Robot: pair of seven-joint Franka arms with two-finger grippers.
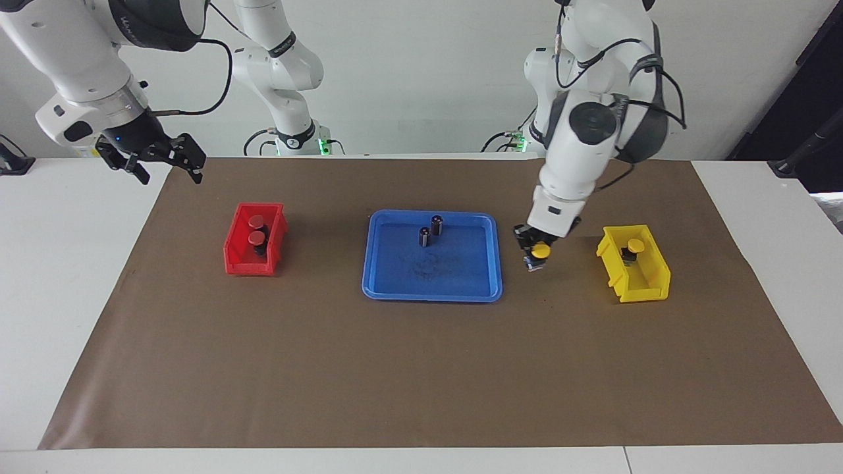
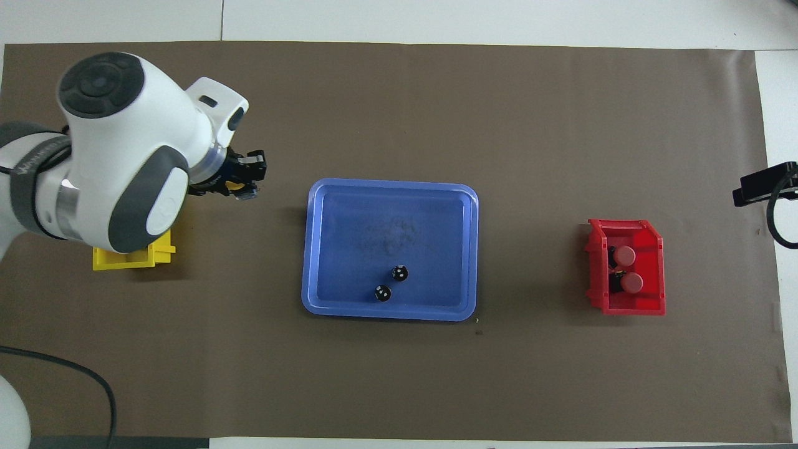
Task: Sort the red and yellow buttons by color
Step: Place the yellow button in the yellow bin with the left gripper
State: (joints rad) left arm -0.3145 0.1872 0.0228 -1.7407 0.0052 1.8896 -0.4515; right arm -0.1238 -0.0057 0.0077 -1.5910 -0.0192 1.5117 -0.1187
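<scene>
My left gripper (image 1: 539, 253) is shut on a yellow button (image 1: 541, 251), held in the air over the brown mat between the blue tray (image 1: 431, 296) and the yellow bin (image 1: 642, 293). Another yellow button (image 1: 635, 246) lies in that bin. Two red buttons (image 1: 255, 221) (image 1: 255, 237) sit in the red bin (image 1: 247, 266). In the overhead view the left arm hides most of the yellow bin (image 2: 124, 262), and the held button (image 2: 234, 184) shows between the fingers of the left gripper (image 2: 242, 187). My right gripper (image 1: 170, 175) hangs open and empty over the mat's edge at the right arm's end.
Two dark capless cylinders (image 1: 436, 224) (image 1: 425, 236) stand in the blue tray (image 2: 386, 317), at its edge nearer the robots. The red bin (image 2: 629, 307) with its two red buttons (image 2: 625, 255) (image 2: 632, 282) is at the right arm's end.
</scene>
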